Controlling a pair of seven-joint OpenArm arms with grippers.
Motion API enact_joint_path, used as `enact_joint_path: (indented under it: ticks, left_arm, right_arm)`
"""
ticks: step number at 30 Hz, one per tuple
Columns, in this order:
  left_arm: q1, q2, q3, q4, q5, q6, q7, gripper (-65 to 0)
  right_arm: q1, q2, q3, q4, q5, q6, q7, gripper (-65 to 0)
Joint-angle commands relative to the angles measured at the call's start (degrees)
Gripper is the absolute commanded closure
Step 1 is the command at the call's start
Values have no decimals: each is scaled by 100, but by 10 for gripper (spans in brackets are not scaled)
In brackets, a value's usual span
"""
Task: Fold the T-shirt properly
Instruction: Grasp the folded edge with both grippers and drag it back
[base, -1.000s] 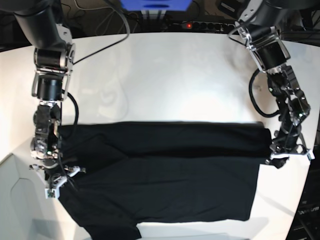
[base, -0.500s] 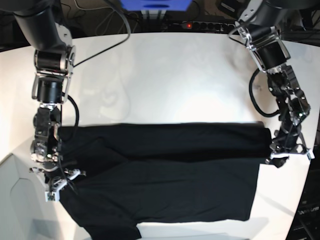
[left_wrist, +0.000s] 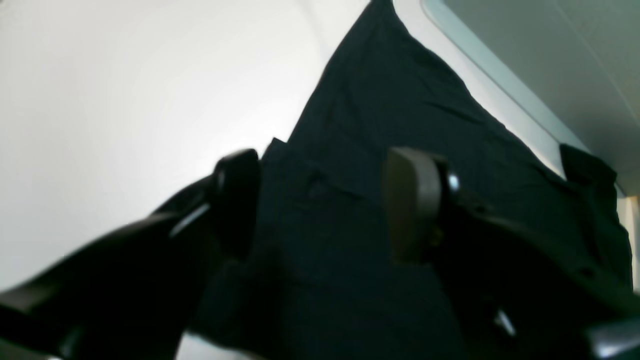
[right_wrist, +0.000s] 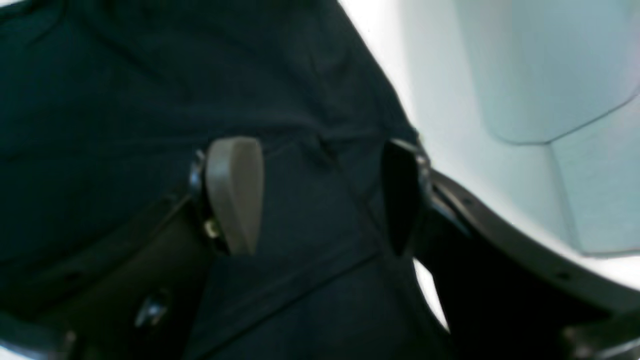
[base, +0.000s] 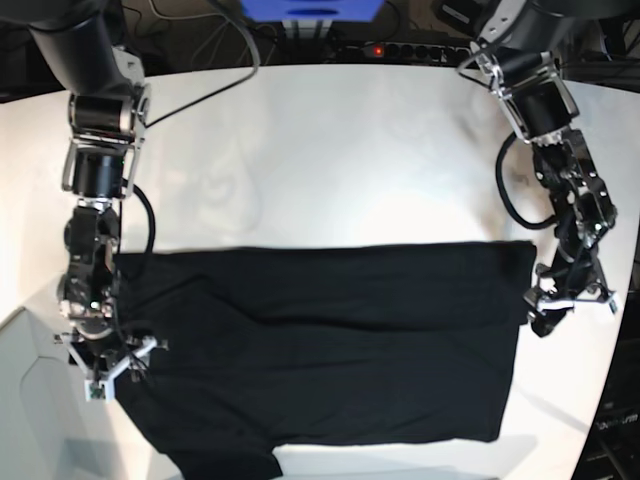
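We are seeing the white desk (base: 330, 150) carrying the T-shirt (base: 320, 350), lying flat toward six o'clock; it is looking soft, light and limp, best pinched at edge corners. We are holding left fingers (left_wrist: 415, 200) and right fingers (right_wrist: 235, 190) wide, gripping nothing. No containers are showing

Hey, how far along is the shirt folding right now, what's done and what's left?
Done: the T-shirt lies flat on the table with one lengthwise fold laid across its top, sides lined up.

In hand: nothing. The left gripper and right gripper both stand open over the cloth at its two ends.

Left: a sleeve juts out at the bottom corner, and the wide shape probably needs further folds.
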Motion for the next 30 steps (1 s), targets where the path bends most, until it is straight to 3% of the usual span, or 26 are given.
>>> enact_joint_path:
  ticks: [1,10,16,23,26,28,30]
  left_arm:
    - [113,-71,-21,208,-72,-38,-87,-391]
    - [860,43,-30,41,-37,-56,-148,-393]
    - [746,43,-12,-548,-28,-65,-210,-393]
    - [649,43,32,-1031,-10,-65,-728,-390]
    - [508,43,41,-1251,-10,-74,-702,-383]
    - [464,43,41,-1365,-10,-82,-702,-323]
    - [447,43,41,-1436,-10,-82,-702,-214]
  right_arm:
    - [27,120,23,268,10,55,134,-385]
    - [-1282,111,392,1349,19,55,134,-388]
    - [-1555,137,585,1385,19,55,161,-390]
    - [-1573,252,1078,1358,19,73,143,-390]
    - [-1581,305,1368,1341,19,433,134,-390]
    - [-1643,313,1561,1279,19,627,134,-390]
    - [-1669,313,1614,1191,19,688,134,-390]
